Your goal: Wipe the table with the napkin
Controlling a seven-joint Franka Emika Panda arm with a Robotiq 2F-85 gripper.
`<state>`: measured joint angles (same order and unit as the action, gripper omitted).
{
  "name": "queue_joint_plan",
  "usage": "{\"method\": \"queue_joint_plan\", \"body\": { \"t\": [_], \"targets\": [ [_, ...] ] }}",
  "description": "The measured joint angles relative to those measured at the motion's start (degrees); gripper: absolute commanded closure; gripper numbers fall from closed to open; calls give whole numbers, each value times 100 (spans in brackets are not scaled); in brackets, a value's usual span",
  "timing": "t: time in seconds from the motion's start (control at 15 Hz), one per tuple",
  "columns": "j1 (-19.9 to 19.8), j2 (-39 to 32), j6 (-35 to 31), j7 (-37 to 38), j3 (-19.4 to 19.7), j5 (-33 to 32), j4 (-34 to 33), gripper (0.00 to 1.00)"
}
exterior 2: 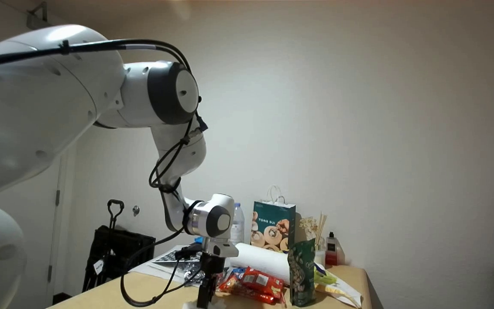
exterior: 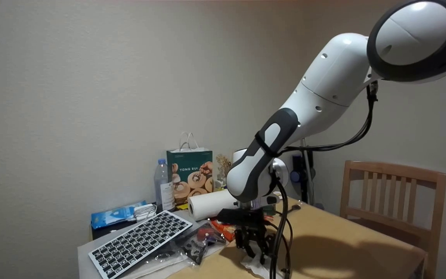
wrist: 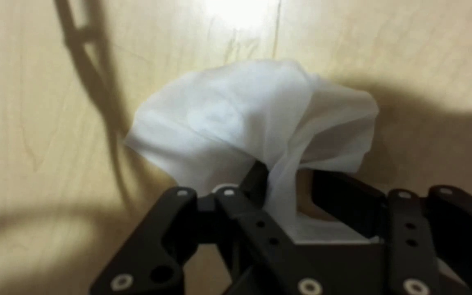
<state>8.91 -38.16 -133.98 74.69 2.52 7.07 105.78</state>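
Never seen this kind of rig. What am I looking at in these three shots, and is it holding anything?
It's one robot arm ending in a two-fingered pincer. Two pictures are taken from outside the robot; the third is taken from its wrist, looking down past the pincer. On the wooden table lie a crumpled white napkin, a paper towel roll and red packets, with a green pouch upright beside them. The pincer stands open around a fold of the napkin. A gap shows beside that fold, so it doesn't look clamped.
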Motion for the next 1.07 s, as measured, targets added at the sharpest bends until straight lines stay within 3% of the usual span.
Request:
{"method": "queue_joint_plan", "body": {
  "t": [0.33,0.73,1.07],
  "targets": [
    [784,149,-485,164,190,-890,264,2],
    [1599,565,-1174,904,567,-1932,799,0],
    [1895,849,-1308,1594,789,-2696,1040,0]
  ]
}}
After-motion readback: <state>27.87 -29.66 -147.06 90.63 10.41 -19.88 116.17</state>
